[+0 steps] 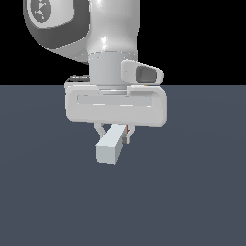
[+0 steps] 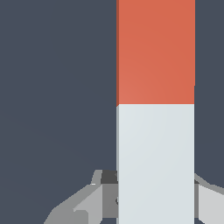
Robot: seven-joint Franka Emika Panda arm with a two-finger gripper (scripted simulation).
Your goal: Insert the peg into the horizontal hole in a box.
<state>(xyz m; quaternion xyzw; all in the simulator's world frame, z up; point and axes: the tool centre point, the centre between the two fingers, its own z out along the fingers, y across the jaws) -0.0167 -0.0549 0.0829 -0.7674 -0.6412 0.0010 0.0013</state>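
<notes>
Your gripper [image 1: 113,135] hangs above the dark grey floor [image 1: 192,192] with its fingers [image 2: 94,201] closed on the peg [image 1: 109,145], gripping the white half; in the wrist view the red-orange half extends away from the fingers, and no box is in view
</notes>
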